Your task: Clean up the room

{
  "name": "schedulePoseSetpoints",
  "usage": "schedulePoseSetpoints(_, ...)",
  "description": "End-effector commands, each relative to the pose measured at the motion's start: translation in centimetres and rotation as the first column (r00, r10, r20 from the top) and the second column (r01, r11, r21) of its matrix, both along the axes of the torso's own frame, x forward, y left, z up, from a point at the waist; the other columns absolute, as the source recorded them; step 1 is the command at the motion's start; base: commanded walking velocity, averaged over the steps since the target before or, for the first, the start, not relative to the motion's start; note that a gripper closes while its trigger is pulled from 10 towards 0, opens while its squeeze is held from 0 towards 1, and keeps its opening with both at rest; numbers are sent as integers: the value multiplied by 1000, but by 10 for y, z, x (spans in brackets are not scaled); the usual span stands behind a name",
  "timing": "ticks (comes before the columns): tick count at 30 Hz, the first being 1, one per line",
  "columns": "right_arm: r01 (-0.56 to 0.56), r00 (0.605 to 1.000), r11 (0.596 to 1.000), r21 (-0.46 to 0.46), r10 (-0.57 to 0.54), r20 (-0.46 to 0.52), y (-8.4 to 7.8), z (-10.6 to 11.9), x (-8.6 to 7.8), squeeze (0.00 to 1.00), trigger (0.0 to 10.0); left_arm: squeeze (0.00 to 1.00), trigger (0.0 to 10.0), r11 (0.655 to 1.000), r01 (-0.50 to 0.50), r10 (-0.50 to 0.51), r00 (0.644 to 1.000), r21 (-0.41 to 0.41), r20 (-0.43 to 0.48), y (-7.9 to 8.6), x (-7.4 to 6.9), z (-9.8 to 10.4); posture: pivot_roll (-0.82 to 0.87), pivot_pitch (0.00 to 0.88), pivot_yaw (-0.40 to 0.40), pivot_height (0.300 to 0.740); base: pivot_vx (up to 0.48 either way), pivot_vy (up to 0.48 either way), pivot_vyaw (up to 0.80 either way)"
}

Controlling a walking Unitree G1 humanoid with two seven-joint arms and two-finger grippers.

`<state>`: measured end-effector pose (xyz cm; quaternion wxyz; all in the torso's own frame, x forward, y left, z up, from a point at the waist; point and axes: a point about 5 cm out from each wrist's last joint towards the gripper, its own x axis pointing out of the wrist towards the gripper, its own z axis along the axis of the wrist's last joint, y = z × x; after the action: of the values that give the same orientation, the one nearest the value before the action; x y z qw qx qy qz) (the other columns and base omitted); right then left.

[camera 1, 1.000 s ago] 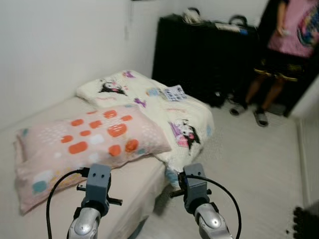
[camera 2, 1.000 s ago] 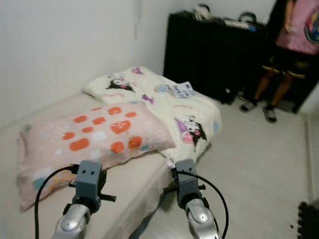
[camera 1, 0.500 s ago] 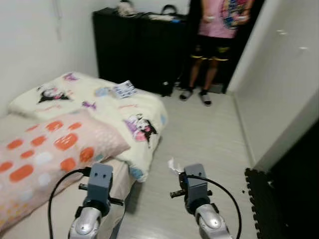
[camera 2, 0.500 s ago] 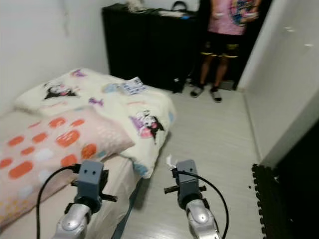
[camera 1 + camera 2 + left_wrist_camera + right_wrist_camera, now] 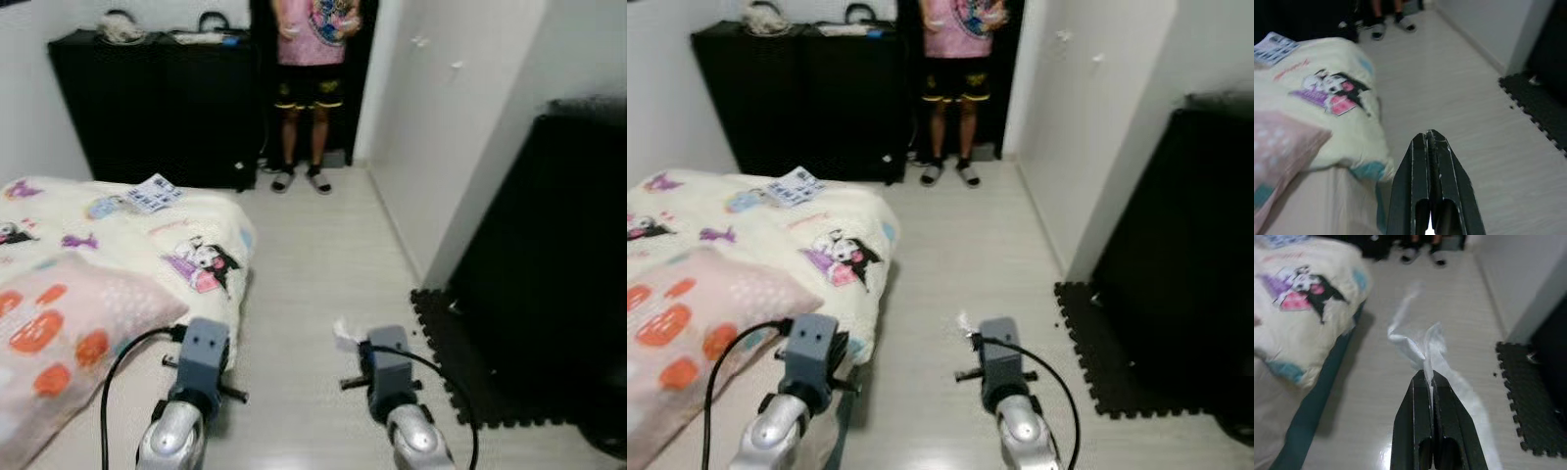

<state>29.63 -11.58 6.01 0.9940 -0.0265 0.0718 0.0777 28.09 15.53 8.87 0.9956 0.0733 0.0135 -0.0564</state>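
— What is your right gripper (image 5: 1428, 377) doing?

— Its two black fingers are pressed together on a scrap of white tissue (image 5: 1418, 345). Your right wrist view shows the tissue clearly, crumpled and sticking out past the fingertips above the pale floor (image 5: 1381, 396). From your head views you get just a small white tuft (image 5: 343, 330) in front of the right arm, so the wrist camera is the one that tells you what it is.

— And the left?

— Your left gripper (image 5: 1428, 139) is closed with nothing between the fingers; they meet along their length. It hangs over the edge of the bed, with the cream cartoon-print blanket (image 5: 1327, 93) and a corner of the pink pillow (image 5: 1283, 142) below it.

— What do the head views add?

— The room. A person (image 5: 312, 59) in a pink shirt stands in the doorway at the far end, beside a black cabinet (image 5: 147, 108). You can make out a small printed paper (image 5: 155, 192) lying on the blanket's far end. A black foam mat (image 5: 460, 362) lies against dark furniture on your right. The wrist views catch just that person's shoes.
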Motion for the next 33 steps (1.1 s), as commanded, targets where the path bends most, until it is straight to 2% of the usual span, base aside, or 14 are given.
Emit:
schedulePoseSetpoints(1,5,1000,1000,10,-5,-30,1,-8,-5,0,10000,0,10000,1000,2,-2,999,16,-34,3,-3,-6,69,124,-3,740,0,0,-800)
schedulePoseSetpoints(33,-4,999,1000,12,4,-34,4,-10,-5,0,10000,0,10000,1000,4,-3,999,20,-35,4,-3,-5,73,122,-6,740,0,0,-800)
